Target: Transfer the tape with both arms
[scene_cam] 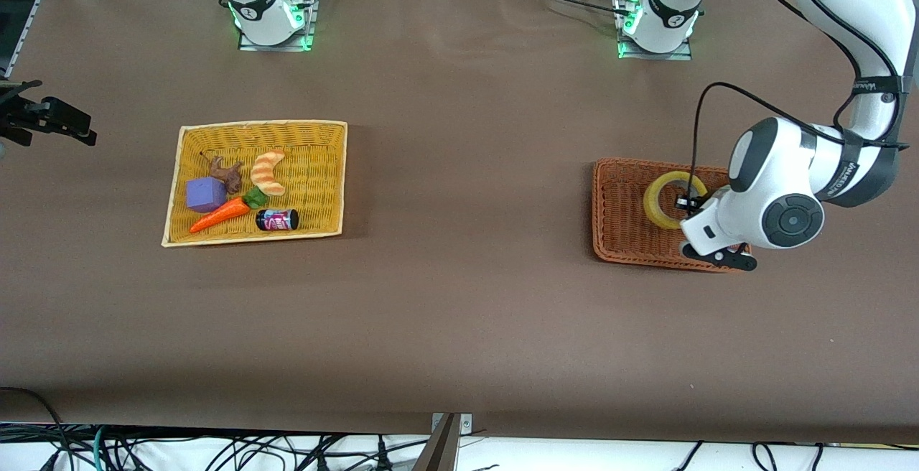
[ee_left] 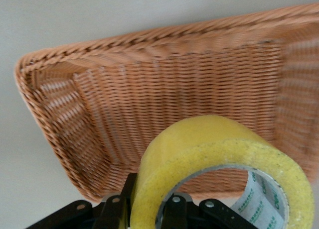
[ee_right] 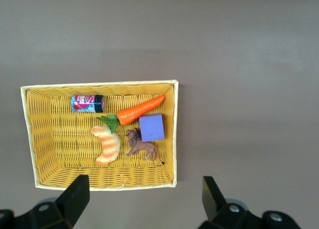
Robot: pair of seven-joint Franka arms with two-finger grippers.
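The left claw [ee_left: 144,209] is clamped on the wall of the tape [scene_cam: 673,200] (one finger inside the core), holding it above the brown basket [scene_cam: 621,220] at the left arm's end of the surface, while the right claw [ee_right: 142,201] waits, fingers apart, over the yellow basket [ee_right: 50,139].
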